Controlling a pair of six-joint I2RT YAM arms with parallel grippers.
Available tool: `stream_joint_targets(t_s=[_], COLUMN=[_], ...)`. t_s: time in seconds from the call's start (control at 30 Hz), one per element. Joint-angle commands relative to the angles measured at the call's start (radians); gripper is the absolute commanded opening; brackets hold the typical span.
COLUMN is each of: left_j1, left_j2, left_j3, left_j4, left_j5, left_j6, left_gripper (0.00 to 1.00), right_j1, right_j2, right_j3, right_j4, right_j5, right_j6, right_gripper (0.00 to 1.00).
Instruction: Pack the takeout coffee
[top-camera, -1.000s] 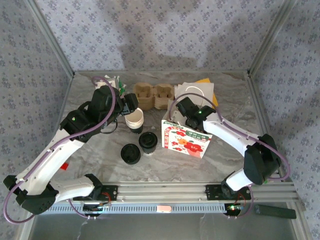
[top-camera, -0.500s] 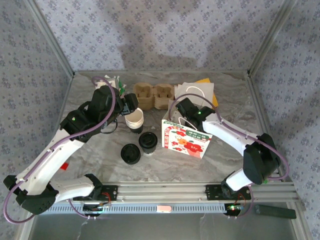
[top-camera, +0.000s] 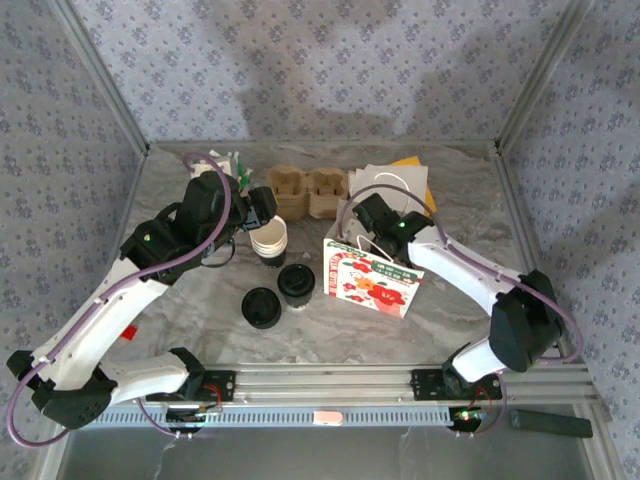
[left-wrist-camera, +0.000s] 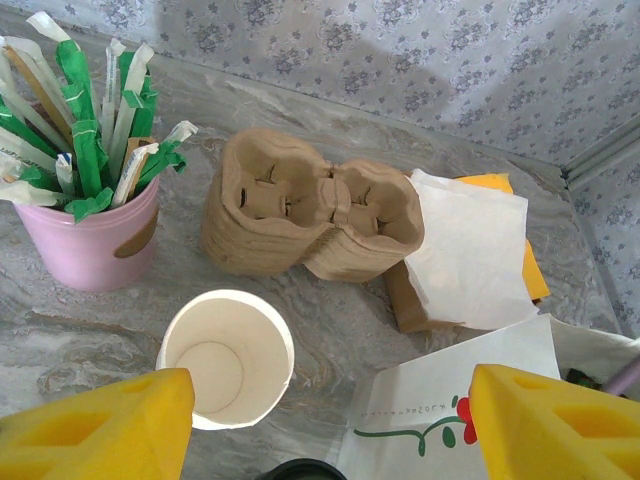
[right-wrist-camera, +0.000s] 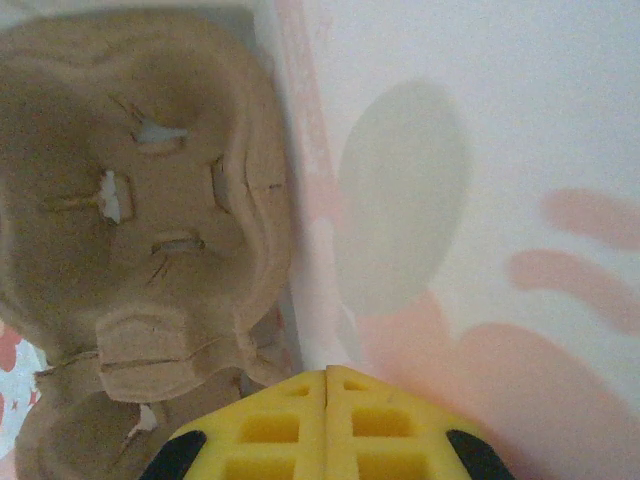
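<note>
Top external: takeout coffee (top-camera: 297, 283) stands on the table (top-camera: 450, 320), outside the paper bag (top-camera: 372, 280), just left of the bag's near corner. A second black disc, which I take for the loose lid (top-camera: 262, 308), lies just beside it, nearer my bases.

Right gripper (top-camera: 362, 222) is down in the bag's mouth. Right wrist view: my yellow fingers (right-wrist-camera: 300, 430) are pressed flat together with nothing visible between them. Below them sits a pulp carrier (right-wrist-camera: 130, 230) against the white bag wall.

Left gripper (top-camera: 262, 207) hovers above the stack of paper cups (left-wrist-camera: 225, 355). My fingers are spread wide and hold nothing.

Step, as I judge it: the carrier is in the bag and the coffee is not yet packed.

Next move calls for:
- left arm pulling back toward the bases, past the cup stack, to straddle the lidded cup
- a grip on the cup wall under the lid
- a lift high enough to pass the bag's rim, then a straight drop into a carrier pocket

Room and edges:
- cup stack and loose lid both crowd the coffee, so little side room for spread fingers
- bag mouth is narrow and my right arm occupies it, so it should clear first
- open marble lies at front right
</note>
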Motion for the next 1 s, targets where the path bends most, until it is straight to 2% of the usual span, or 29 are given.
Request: stream_joint_targets(t_s=[0.0,0.27,0.37,0.53,0.63,0.73,0.83,0.97], left_j1=[-0.005,-0.009,-0.014,-0.02,-0.021,-0.02,-0.015,0.035], left_j2=[-0.009,-0.008,-0.008,-0.01,-0.013,-0.018,-0.025,-0.03], left_j3=[0.019,0.027,0.023,0.025,0.028,0.033,0.058,0.11], left_j4=[-0.014,-0.016,-0.014,-0.014,-0.017,-0.027,-0.052,-0.085], left_j5=[-0.016,-0.016,-0.017,-0.022,-0.026,-0.025,-0.002,0.123], left_j6=[-0.008,-0.006,-0.01,-0.008,-0.006,-0.004,0.027,0.095], left_gripper=[0.73,0.73,0.73,0.73,0.73,0.75,0.8,0.93], right_j1=[0.006,0.009,0.01,0.006,0.005,0.003,-0.003,0.003], right_j2=[-0.075,-0.161,-0.179,-0.19,-0.214,-0.255,-0.282,-0.258], right_j3=[0.084,0.212,0.258,0.362,0.44,0.507,0.602,0.721], right_j4=[-0.068,-0.166,-0.173,-0.177,-0.161,-0.157,-0.252,-0.501], right_j5=[-0.019,-0.064,-0.076,-0.122,-0.162,-0.178,-0.223,-0.3], right_j6=[0.016,0.049,0.072,0.119,0.15,0.179,0.226,0.26], right_gripper=[0.09,0.32,0.45,0.52,0.64,0.8,0.93,0.97])
